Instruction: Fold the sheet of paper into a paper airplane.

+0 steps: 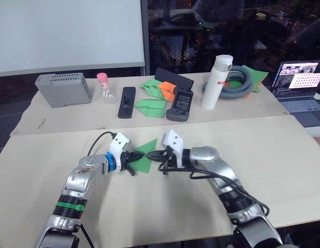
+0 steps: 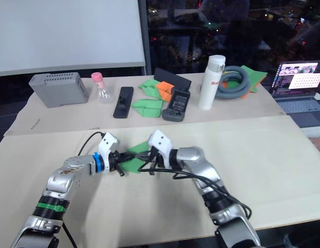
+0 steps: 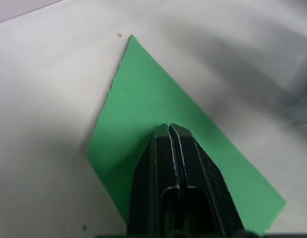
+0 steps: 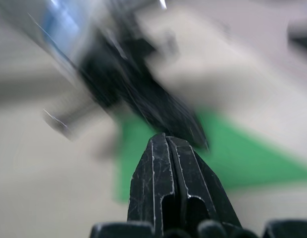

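At frame centre, we see both grippers closed, left gripper (image 1: 135,155) and right gripper (image 1: 149,154) tip-to-tip over the sheet of paper (image 1: 145,156).

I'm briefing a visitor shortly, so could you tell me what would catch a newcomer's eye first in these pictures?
First, the bright green sheet of paper on the near table, with the left gripper and right gripper meeting over it, both with fingers shut. Next, the tall white bottle on the far table, beside a coiled grey hose, and a lit laptop at the right edge.
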Robot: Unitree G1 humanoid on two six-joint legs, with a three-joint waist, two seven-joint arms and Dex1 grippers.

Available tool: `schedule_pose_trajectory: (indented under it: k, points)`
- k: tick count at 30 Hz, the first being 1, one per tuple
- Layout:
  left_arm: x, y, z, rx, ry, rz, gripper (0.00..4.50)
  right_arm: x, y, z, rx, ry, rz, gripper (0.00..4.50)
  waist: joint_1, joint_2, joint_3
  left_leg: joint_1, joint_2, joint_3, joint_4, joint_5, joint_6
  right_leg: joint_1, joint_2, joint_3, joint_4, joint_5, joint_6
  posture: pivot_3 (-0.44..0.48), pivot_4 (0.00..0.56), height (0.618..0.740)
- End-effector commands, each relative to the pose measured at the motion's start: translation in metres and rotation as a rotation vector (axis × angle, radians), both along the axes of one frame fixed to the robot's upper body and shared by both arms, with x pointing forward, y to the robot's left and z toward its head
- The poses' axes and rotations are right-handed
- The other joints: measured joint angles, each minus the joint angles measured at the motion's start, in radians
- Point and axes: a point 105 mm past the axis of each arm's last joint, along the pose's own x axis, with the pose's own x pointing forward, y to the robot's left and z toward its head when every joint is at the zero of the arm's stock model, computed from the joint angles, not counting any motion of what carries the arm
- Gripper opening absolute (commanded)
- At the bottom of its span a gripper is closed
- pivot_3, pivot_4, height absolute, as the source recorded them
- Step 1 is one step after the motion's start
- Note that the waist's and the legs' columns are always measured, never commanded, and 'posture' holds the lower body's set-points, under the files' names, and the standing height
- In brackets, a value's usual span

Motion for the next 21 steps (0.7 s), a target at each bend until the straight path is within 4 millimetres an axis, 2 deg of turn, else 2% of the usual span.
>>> schedule_pose_trajectory:
  k: [1, 5, 9, 13, 18, 21]
  points:
    - [0.008, 0.004, 0.011, 0.003, -0.046, 0.012, 0.0, 0.014, 0.006, -0.005, -0.079, -0.11, -0.001, 0.04, -0.003, 0.0, 0.0, 0.0, -0.001, 0.0, 0.0, 0.0, 0.0, 0.0, 0.0, 0.0, 0.0, 0.0, 0.0, 0.0, 0.15, 0.74]
    - [0.021, 0.007, 0.02, -0.018, -0.06, 0.044, 0.0, 0.014, 0.014, -0.011, -0.09, -0.108, 0.046, 0.04, -0.002, 0.0, 0.0, 0.002, 0.0, 0.0, 0.0, 0.0, 0.0, 0.001, 0.0, -0.001, -0.001, 0.0, 0.0, 0.0, 0.15, 0.74]
    - [0.027, -0.004, 0.028, -0.062, -0.067, 0.017, 0.0, 0.011, 0.017, -0.015, -0.103, -0.106, 0.064, 0.04, -0.003, 0.0, 0.0, 0.001, 0.0, 0.0, 0.001, 0.0, 0.0, 0.001, 0.0, -0.001, 0.002, 0.0, 0.0, 0.0, 0.15, 0.74]
    - [0.034, -0.023, 0.033, -0.073, -0.082, -0.039, 0.0, 0.005, 0.015, -0.027, -0.115, -0.068, 0.05, 0.04, -0.004, 0.0, 0.0, 0.001, 0.0, 0.0, 0.001, 0.0, 0.0, 0.001, 0.0, -0.001, 0.002, 0.0, 0.0, 0.0, 0.15, 0.74]
    - [0.062, -0.029, 0.035, -0.074, -0.125, 0.042, 0.0, -0.001, 0.013, -0.031, -0.101, -0.035, 0.027, 0.04, -0.003, -0.001, 0.0, 0.001, 0.0, 0.0, 0.001, 0.0, 0.0, 0.001, 0.0, -0.001, 0.002, 0.0, 0.0, 0.0, 0.15, 0.74]
    - [0.069, -0.038, 0.027, -0.086, -0.113, 0.037, 0.0, -0.003, 0.012, -0.032, -0.095, -0.022, 0.01, 0.04, -0.003, -0.001, -0.001, 0.001, 0.0, 0.0, 0.002, 0.0, 0.0, 0.001, 0.0, -0.001, 0.002, 0.0, 0.0, 0.0, 0.15, 0.74]
